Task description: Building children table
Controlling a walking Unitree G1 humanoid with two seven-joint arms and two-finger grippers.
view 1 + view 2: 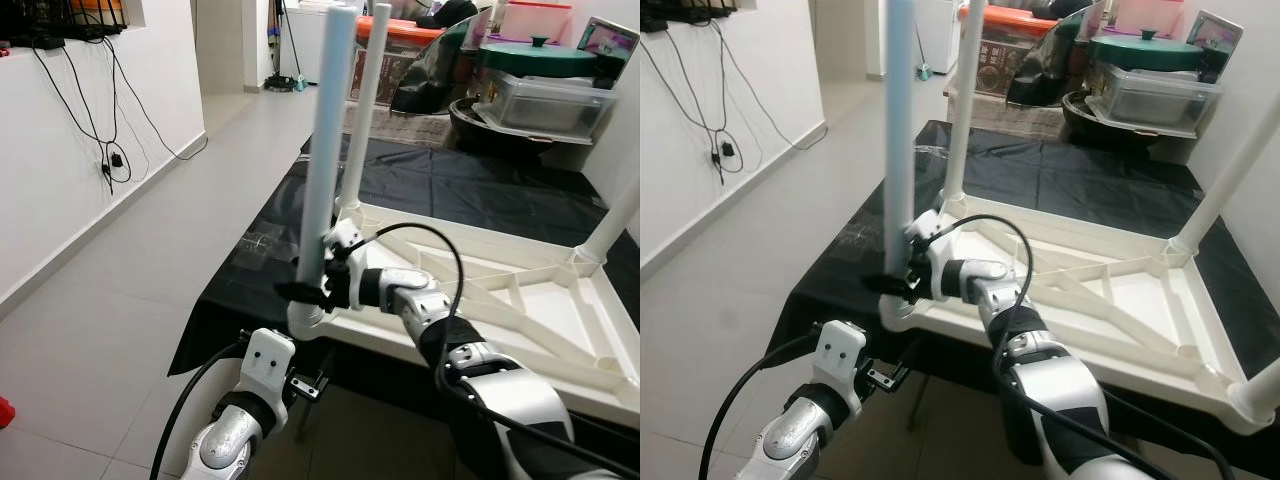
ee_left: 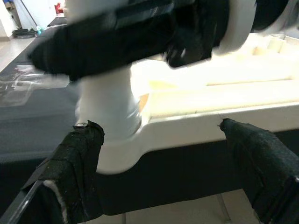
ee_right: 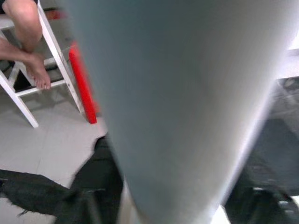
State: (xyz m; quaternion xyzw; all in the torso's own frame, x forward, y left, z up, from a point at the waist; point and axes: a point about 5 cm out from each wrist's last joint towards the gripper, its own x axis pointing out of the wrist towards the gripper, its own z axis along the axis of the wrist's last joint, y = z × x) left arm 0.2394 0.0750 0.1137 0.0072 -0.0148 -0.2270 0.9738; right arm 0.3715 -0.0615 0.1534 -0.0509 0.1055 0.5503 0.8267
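Observation:
A white children's table (image 1: pixel 520 300) lies upside down on a black cloth (image 1: pixel 480 190), its legs pointing up. The near left leg (image 1: pixel 325 150), a pale tube, stands in the table's corner socket (image 2: pixel 112 140). My right gripper (image 1: pixel 305 292) is shut on this leg just above the socket; in the right wrist view the leg (image 3: pixel 187 93) looms close and blurred. My left gripper (image 2: pixel 163 158) hangs open just below that corner, one finger (image 2: pixel 79 158) beside the socket and the other further along the table's edge. A second leg (image 1: pixel 362 110) stands behind, and a third (image 1: pixel 615 215) at the right.
Plastic boxes and a lidded pot (image 1: pixel 540 90) crowd the back right. A white wall with hanging cables (image 1: pixel 110 150) runs along the left, with open tiled floor between. A person's bare foot (image 3: pixel 32 70) rests on a white chair, next to a red object (image 3: pixel 81 84).

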